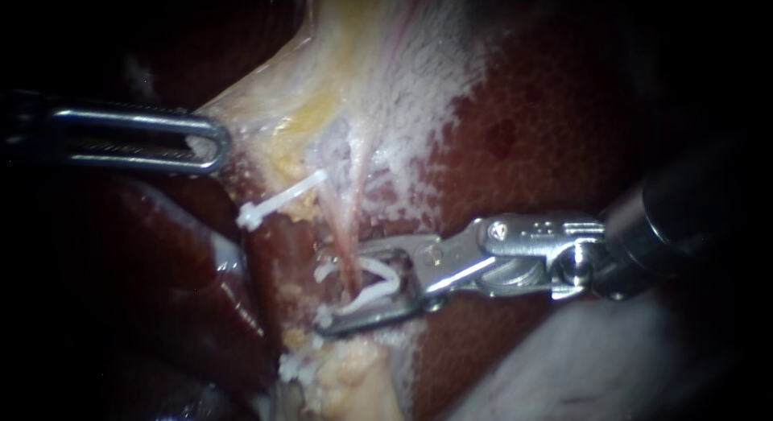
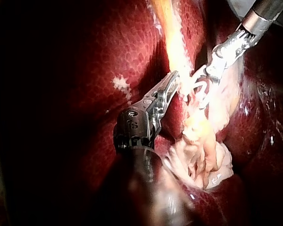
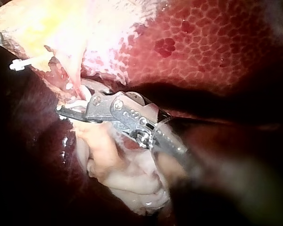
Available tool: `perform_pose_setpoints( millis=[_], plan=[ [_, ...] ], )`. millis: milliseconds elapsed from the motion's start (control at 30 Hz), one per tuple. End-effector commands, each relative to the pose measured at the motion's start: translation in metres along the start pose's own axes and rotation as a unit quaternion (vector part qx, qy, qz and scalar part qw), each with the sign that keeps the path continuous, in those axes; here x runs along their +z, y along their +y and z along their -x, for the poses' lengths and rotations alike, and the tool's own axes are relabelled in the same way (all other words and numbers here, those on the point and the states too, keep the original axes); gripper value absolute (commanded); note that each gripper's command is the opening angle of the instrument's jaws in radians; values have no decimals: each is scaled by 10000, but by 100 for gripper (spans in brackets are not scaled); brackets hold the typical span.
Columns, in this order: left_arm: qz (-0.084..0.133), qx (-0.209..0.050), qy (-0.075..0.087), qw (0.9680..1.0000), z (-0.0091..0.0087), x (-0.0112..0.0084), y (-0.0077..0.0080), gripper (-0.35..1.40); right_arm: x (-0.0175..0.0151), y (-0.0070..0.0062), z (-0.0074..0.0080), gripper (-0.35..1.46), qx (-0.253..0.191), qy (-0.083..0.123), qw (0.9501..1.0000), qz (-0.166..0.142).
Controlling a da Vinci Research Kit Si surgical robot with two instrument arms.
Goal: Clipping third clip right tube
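Your endoscope light burns bright on the pale tissue (image 1: 378,83) at centre, hard glare off your right instrument (image 1: 324,290) and its white clip (image 1: 378,292), liver (image 1: 547,131) dimmer, corners sinking to black, wrist views dark-edged.

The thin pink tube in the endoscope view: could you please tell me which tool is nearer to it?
Right. The right tool straddles the thin pink tube, holding a white clip around it; the left tool sits apart, at the pale tissue.

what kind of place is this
Probably a surgical practice bench: liver fills the view, a slender left instrument reaches in, and the right instrument holds a white clip in its jaws around a tube.
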Motion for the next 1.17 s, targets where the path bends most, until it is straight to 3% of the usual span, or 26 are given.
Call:
perform_pose_setpoints(
  millis=[33,167,400,1167],
  plan=[
    [-9,0,2,10000,0,0,0,-35,-1,0,1,29,1,10,10000,43],
    [-7,1,1,10000,-1,1,0,-35,-7,0,4,-1,170,43,9997,193],
    [-6,3,1,10000,-1,1,0,-35,-15,5,9,-34,201,52,9995,230],
    [-4,3,0,10000,-1,2,0,-35,-15,3,11,-35,193,49,9995,226]
  ],
)
